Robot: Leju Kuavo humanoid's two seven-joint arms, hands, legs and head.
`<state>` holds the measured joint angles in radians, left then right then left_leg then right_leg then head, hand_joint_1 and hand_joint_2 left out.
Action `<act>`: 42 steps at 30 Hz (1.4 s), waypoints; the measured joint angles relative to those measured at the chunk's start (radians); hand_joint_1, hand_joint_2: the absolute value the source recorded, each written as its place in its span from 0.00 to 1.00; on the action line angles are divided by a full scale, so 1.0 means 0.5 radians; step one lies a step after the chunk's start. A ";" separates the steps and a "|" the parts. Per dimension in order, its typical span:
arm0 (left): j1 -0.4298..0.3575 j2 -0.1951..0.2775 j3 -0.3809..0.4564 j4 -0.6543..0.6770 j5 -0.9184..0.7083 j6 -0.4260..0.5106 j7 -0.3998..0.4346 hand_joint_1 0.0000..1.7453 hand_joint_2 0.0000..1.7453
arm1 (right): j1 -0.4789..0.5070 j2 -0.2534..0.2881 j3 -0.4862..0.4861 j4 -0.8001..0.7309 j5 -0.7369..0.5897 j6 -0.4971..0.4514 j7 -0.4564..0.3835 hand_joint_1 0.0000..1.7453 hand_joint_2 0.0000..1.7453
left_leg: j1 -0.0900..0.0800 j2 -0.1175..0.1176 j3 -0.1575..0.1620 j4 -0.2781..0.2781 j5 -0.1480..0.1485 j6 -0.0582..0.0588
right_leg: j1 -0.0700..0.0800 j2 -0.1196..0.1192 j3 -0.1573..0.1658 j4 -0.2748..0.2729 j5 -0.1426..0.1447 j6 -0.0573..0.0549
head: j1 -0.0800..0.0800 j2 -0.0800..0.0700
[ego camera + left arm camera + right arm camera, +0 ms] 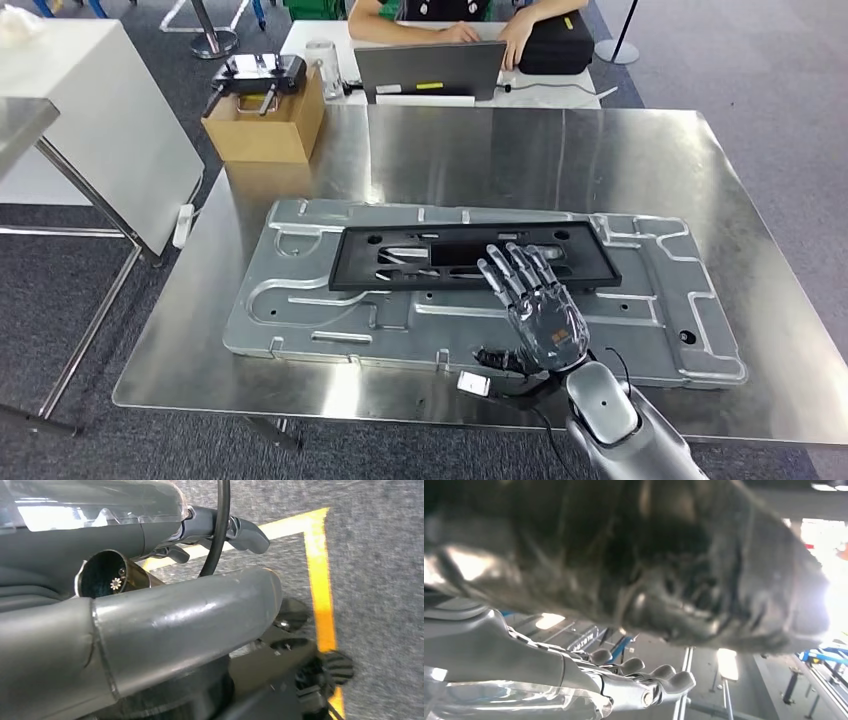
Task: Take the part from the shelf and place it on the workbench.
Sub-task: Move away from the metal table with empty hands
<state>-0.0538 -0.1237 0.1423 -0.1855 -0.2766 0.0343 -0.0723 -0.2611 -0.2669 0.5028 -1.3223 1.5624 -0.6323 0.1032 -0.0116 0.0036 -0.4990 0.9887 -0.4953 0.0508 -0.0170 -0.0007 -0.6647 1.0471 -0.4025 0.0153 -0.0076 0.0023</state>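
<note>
A cardboard box stands at the far left corner of the steel worktop, with a black controller-like device resting across its open top. Beyond the far edge a person's hands rest by a grey laptop on a white table.

The part is a flat black rectangular frame with slots and cut-outs through its middle and small holes along its edges. Its long axis runs left to right across the head view, roughly parallel to the worktop's near edge, with a slight skew, the right end sitting a little farther from the robot. It lies flat on a large silver stamped metal panel that itself lies flat on the worktop, also lengthwise left to right.

The right hand is above the right half of the part, palm down, its fingers spread apart and reaching over the frame's near edge; whether the fingertips actually touch the frame is hard to judge from this angle. It holds nothing. In the right wrist view the fingers appear extended side by side, with a blurred dark surface close to the camera.

The left hand hangs over grey carpet with a yellow floor line; its fingers look loosely extended and it grips nothing.
</note>
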 joint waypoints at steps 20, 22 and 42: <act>0.009 -0.003 0.001 0.002 -0.009 -0.005 -0.004 0.00 0.00 | -0.004 0.000 -0.037 0.033 -0.009 -0.026 -0.002 0.00 0.00 | 0.027 0.002 -0.396 0.321 -0.043 -0.117 | -0.009 -0.009 0.214 -0.055 -0.150 -0.069 | 0.000 0.000; 0.009 -0.003 0.001 0.002 -0.009 -0.005 -0.004 0.00 0.00 | -0.002 0.000 -0.037 0.036 -0.009 -0.026 -0.002 0.00 0.00 | 0.039 0.002 -0.430 0.550 -0.181 -0.137 | -0.011 -0.009 0.151 -0.050 -0.102 -0.067 | 0.000 0.000; 0.003 -0.022 0.011 0.002 -0.023 -0.028 -0.003 0.00 0.00 | 0.155 0.143 -0.043 0.291 -0.584 -0.026 -0.260 0.00 0.00 | -0.008 0.008 -0.265 0.022 0.204 -0.001 | 0.018 0.000 0.193 0.219 -0.209 -0.005 | 0.001 0.000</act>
<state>-0.0525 -0.1347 0.1478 -0.1843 -0.2881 0.0203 -0.0736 -0.1837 -0.1952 0.4811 -1.1767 1.2703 -0.6452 -0.0268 -0.0157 0.0076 -0.6315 0.9995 -0.3930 0.0501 -0.0078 -0.0009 -0.5682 1.1565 -0.5071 0.0126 -0.0072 0.0023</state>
